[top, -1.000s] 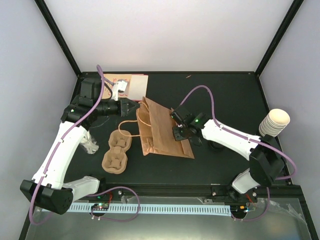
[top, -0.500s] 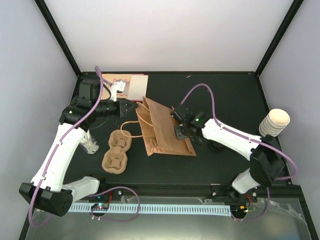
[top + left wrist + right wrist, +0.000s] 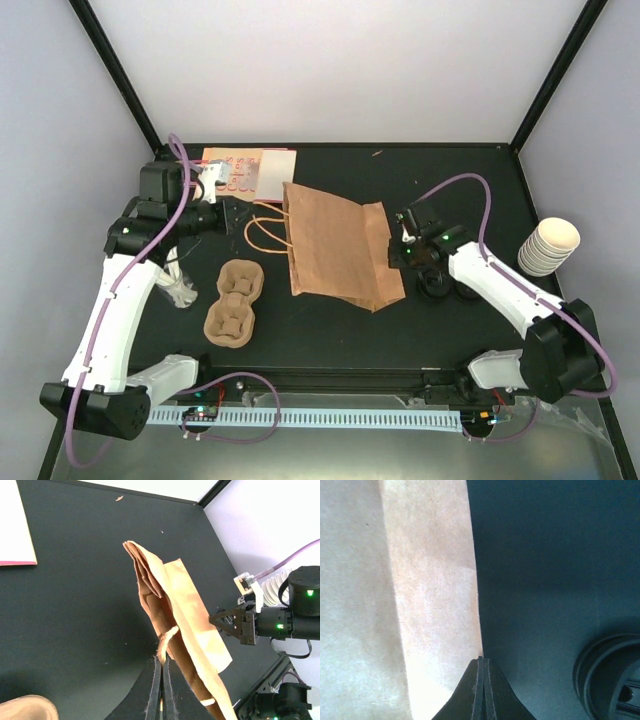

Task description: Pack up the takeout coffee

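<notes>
A brown paper bag [image 3: 335, 250] lies flat across the middle of the black table, with its looped handles toward the left. My left gripper [image 3: 240, 214] is shut on one twisted paper handle [image 3: 167, 637] at the bag's mouth [image 3: 162, 661]. My right gripper [image 3: 395, 252] is shut at the bag's opposite end, its tips meeting on the edge of the folded bottom flap [image 3: 481, 659]. In the left wrist view the bag [image 3: 172, 600] runs between the two grippers. The takeout coffee is out of view.
A brown pulp cup tray [image 3: 233, 300] sits in front of the bag's handles. Black lids [image 3: 440, 285] lie just right of the right gripper, one of them [image 3: 610, 675] near the fingers. A stack of lidless cream cups [image 3: 550, 245] stands at the right edge. Printed cards [image 3: 250, 170] lie at the back left.
The right gripper has moved right with the bag's bottom edge and the left gripper has drawn back left with the handle. The bag has turned and now lies stretched out longer.
</notes>
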You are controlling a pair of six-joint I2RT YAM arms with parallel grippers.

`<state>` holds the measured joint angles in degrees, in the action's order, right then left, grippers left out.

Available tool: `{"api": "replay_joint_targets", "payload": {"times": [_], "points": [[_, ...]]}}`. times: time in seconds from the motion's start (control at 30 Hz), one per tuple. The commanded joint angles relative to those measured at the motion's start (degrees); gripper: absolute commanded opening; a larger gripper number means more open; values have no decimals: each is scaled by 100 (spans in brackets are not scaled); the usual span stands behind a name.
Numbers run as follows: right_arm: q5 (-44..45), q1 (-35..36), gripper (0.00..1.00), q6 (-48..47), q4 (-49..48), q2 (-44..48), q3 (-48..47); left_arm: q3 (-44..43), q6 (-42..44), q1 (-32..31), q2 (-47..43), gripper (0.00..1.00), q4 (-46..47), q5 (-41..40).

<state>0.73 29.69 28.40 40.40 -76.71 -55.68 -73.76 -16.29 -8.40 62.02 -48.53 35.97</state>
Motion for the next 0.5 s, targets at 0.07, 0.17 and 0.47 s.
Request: {"api": "replay_joint_targets", "payload": {"times": [0.07, 0.17, 0.47], "points": [[-641, -377, 1, -19, -311, 160, 351, -38, 162, 324, -153, 2, -129, -141], [-688, -617, 1, -47, -348, 210, 457, -50, 232, 488, -166, 2, -212, -138], [-1678, -897, 1, 8, -863, 430, 729, -42, 421, 700, -196, 2, -297, 129]]}}
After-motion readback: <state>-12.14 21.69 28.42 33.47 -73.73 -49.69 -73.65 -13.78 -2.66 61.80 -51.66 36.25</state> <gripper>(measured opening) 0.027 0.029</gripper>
